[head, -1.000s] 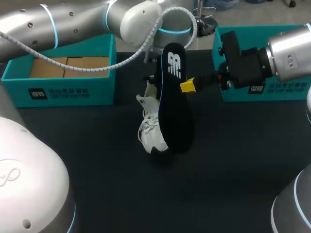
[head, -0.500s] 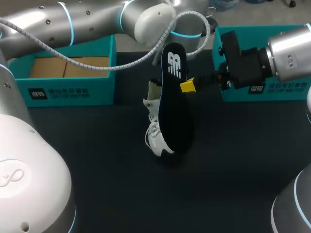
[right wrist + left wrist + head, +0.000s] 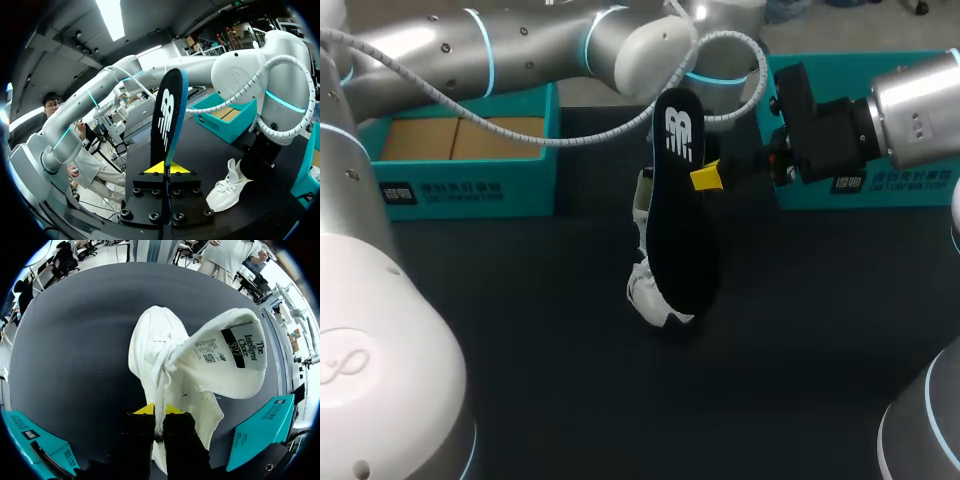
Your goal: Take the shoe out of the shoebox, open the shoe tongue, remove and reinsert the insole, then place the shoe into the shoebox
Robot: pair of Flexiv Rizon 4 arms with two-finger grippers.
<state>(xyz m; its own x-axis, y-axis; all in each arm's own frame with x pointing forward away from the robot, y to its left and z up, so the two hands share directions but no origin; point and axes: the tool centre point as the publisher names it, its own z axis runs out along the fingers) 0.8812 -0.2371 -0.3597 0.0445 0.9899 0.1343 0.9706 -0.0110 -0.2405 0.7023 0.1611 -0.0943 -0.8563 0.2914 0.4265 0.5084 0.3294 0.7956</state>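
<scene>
Table [image 3: 520, 350]: dark matte top, flat, takes up most of head view
L box [image 3: 460, 185]: teal, open top, sits on table at far-left side; brown cardboard [image 3: 460, 140] inside
R box [image 3: 880, 190]: teal, sits on table at far-right side, partly hidden, inside not visible; well apart from L box
Shoe [image 3: 655, 295]: white, about level, sole down at table approx midway btw the 2 boxes & nearer the cam than both; can't tell if toe touches the top or hangs just above
L wrist view: same dark top under shoe, teal box corner to either side near the gripper's base
</scene>
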